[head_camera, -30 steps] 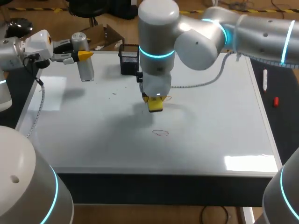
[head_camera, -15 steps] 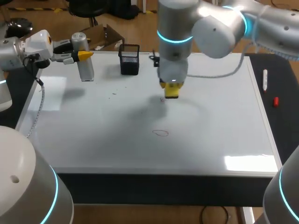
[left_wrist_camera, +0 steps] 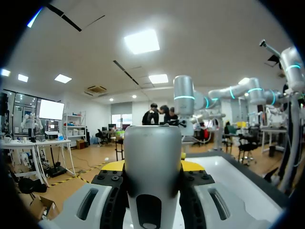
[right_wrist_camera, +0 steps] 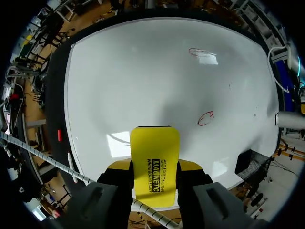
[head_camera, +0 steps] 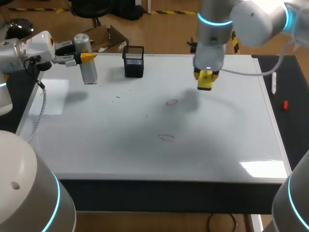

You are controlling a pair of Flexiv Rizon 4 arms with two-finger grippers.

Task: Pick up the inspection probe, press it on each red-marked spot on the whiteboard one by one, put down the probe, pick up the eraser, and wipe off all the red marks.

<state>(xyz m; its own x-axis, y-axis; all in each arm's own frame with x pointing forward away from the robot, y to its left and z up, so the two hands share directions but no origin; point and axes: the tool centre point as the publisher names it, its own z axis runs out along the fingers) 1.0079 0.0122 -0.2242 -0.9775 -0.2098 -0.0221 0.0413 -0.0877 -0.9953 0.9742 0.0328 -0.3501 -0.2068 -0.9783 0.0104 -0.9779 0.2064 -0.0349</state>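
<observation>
Your right arm no longer hangs over the middle of the white whiteboard (head_camera: 96, 145). Within the last second it has swung to the upper right of the head view, and the right gripper (head_camera: 204, 83) carries the yellow block eraser (head_camera: 204, 79) clear of the surface. The upper red oval mark (head_camera: 171, 102) and the lower red oval mark (head_camera: 166, 137) at centre both show unwiped, so you risk counting a pass that took nothing off. At upper left, the left gripper (head_camera: 84, 58) holds the silver-grey cylindrical probe (head_camera: 89, 72) upright, beside the black mesh holder (head_camera: 134, 62).

From the left wrist, the left gripper (left_wrist_camera: 152, 168) has both fingers clamped on the probe (left_wrist_camera: 152, 148). It is not yet set down, and a loosened grip would likely topple it.

From the right wrist, the right gripper (right_wrist_camera: 155, 167) pinches the eraser (right_wrist_camera: 155, 148) from two sides, with much of it jutting ahead of the tips. Press hard on that overhang and it may pivot, landing on an edge. The nearer mark (right_wrist_camera: 206, 118) lies ahead and to one side, the farther mark (right_wrist_camera: 198, 51) beyond, so a straight approach would miss both.
</observation>
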